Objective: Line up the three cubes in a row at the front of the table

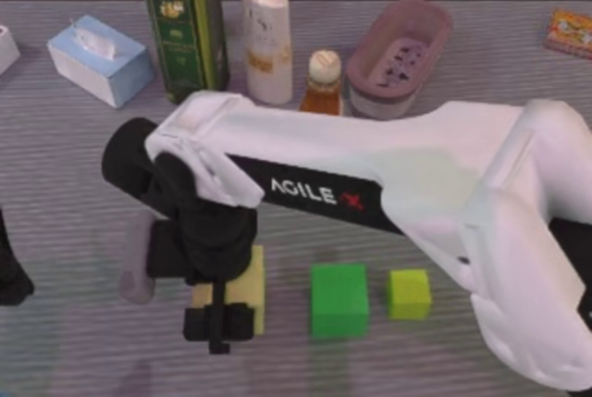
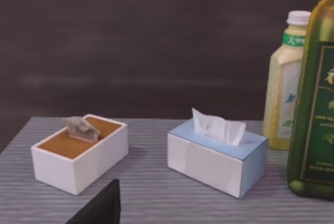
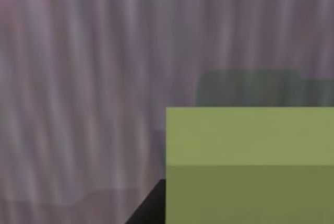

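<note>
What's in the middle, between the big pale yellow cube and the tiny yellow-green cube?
The bright green cube sits between the pale yellow cube and the small yellow-green cube, with bare cloth gaps either side. The top view shows it.

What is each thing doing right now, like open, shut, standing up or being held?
Pale yellow cube: on the table, under the right gripper.
Bright green cube: resting free.
Yellow-green cube: resting free.
Tissue box: tissue sticking up.
Olive oil bottle: upright.
Left gripper: parked at the left edge.

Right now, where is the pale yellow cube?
Top view: the pale yellow cube sits at the table's front, left of centre, partly under the right tool, with the bright green cube to its right.
</note>
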